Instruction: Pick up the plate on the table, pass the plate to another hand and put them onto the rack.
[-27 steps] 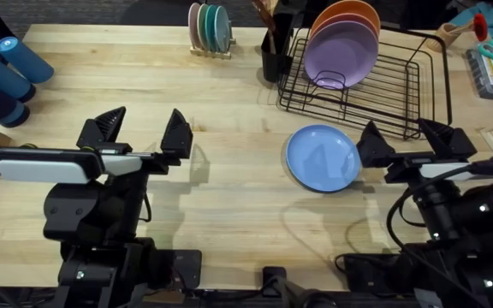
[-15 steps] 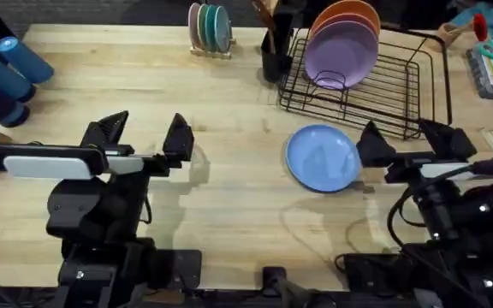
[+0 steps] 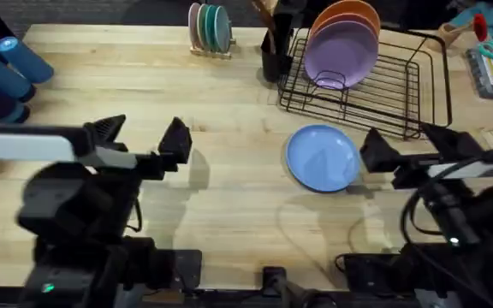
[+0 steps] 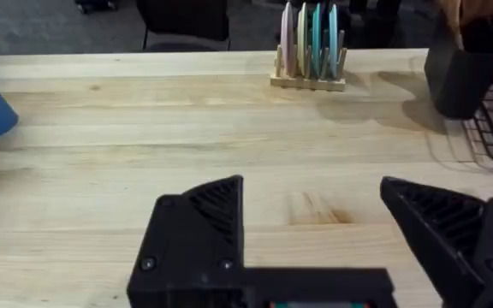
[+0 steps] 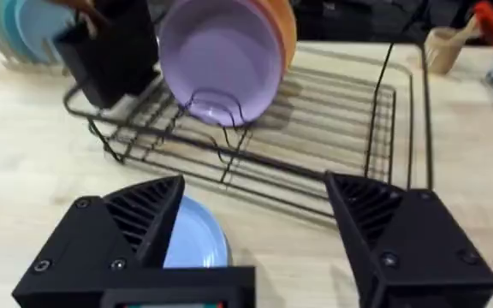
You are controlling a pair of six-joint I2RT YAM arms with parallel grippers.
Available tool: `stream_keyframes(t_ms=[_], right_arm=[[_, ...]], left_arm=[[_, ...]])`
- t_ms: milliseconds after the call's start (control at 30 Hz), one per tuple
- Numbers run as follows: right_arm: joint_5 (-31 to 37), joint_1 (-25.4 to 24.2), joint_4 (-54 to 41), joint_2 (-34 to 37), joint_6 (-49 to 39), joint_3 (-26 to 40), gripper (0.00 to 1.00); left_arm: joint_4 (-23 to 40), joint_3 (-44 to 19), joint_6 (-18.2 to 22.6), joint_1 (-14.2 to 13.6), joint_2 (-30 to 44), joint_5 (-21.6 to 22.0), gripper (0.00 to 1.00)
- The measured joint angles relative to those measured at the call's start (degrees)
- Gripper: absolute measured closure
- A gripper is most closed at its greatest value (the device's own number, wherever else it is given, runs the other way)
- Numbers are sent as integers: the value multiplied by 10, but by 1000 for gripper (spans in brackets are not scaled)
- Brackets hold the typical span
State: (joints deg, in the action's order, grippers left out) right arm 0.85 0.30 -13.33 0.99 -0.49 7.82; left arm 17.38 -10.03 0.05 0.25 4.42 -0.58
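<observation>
Overhead: blue plate (image 3: 322,157) flat on the surface (image 3: 229,197), just in front of the rack (image 3: 375,85); right gripper (image 3: 409,150) beside its rim, fingers spread; left gripper (image 3: 144,141) well apart, fingers spread.
Left wrist: bare planks between spread fingers.
Right wrist: plate (image 5: 193,244) below one finger, off-centre toward it.

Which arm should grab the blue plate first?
Right. The right gripper is open beside the plate, which lies flat on the table; the left gripper hovers farther off.
</observation>
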Motion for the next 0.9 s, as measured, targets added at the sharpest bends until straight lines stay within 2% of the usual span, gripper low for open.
stream_keyframes(t_ms=[167,567,733,900], right_arm=[[2,0,-43,50,0,93,5],[4,0,-173,256,0,320,5],[4,0,-184,326,0,388,3],[4,0,-186,333,-2,393,4]], left_arm=[[35,-92,0,0,81,0,8],[145,-336,0,0,289,-1,8],[152,-395,0,0,336,-29,8],[154,-396,0,0,339,-40,8]])
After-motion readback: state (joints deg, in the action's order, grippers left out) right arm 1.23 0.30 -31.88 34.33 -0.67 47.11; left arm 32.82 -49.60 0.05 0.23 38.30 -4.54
